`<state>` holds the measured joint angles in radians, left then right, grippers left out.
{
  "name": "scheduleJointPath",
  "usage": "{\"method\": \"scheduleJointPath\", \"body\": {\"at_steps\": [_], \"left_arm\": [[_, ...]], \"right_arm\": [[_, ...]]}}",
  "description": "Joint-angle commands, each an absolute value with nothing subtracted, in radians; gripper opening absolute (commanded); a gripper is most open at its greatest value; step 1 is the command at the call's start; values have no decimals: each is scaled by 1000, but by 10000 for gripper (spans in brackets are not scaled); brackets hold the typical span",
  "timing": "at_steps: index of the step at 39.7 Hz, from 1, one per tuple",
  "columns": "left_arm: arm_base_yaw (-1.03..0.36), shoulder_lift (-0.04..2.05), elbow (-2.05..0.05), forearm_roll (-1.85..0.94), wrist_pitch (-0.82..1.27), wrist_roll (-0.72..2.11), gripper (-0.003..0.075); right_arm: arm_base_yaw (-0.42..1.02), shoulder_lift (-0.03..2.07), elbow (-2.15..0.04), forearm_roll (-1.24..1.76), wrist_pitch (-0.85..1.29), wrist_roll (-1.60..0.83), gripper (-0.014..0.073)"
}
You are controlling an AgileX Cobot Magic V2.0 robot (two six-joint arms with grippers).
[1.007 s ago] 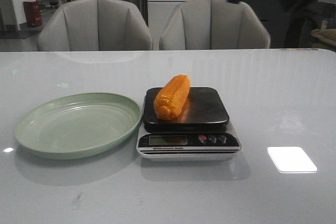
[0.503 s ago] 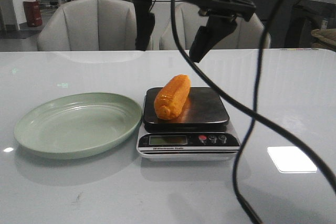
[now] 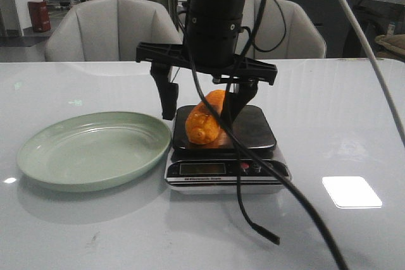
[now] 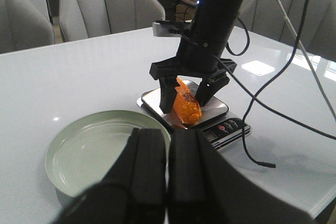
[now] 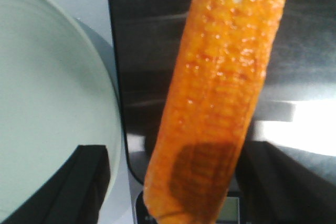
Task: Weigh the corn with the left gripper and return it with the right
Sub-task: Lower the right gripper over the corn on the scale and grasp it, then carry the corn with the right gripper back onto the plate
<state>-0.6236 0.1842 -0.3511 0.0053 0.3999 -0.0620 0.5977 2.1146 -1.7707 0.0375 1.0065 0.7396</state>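
Orange-yellow corn (image 3: 205, 120), pale green plate (image 3: 50, 156), black-topped scale (image 3: 253, 128), black right hand (image 3: 199, 109)

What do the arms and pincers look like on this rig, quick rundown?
Both are all black. The right pincer has a wide crossbar carrying two wedge-shaped fingers under a thick cylindrical wrist, with loose black cables hanging from it and a pale cable alongside. The left pincer has two broad, flat-faced black fingers. No markings visible.

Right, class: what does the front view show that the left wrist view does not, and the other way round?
Only the front view: the red bin in the background room. Only the left wrist view: the left gripper, its fingers shut together, empty. Both: the right gripper open, fingers either side of the corn, which lies on the kitchen scale, with the green plate beside it.
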Motion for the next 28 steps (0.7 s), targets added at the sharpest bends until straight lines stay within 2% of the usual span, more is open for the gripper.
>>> {"method": "scheduleJointPath", "body": {"at_steps": [1, 6, 8, 10, 16, 28], "left_arm": [[-627, 193, -379, 0, 334, -60, 124], [-627, 193, -379, 0, 334, -60, 124], [-627, 193, -379, 0, 334, -60, 124], [-627, 193, -379, 0, 332, -60, 124], [-627, 193, -379, 0, 332, -60, 124], [-627, 193, -379, 0, 331, -60, 124]], "right_arm": [[588, 2082, -1833, 12, 1016, 752, 514], [588, 2095, -1856, 8, 1038, 752, 305], [589, 2093, -1866, 10, 1034, 752, 237], [598, 2092, -1885, 10, 1039, 751, 204], [662, 2092, -1947, 14, 1022, 732, 201], [787, 2133, -1949, 41, 843, 732, 206]]}}
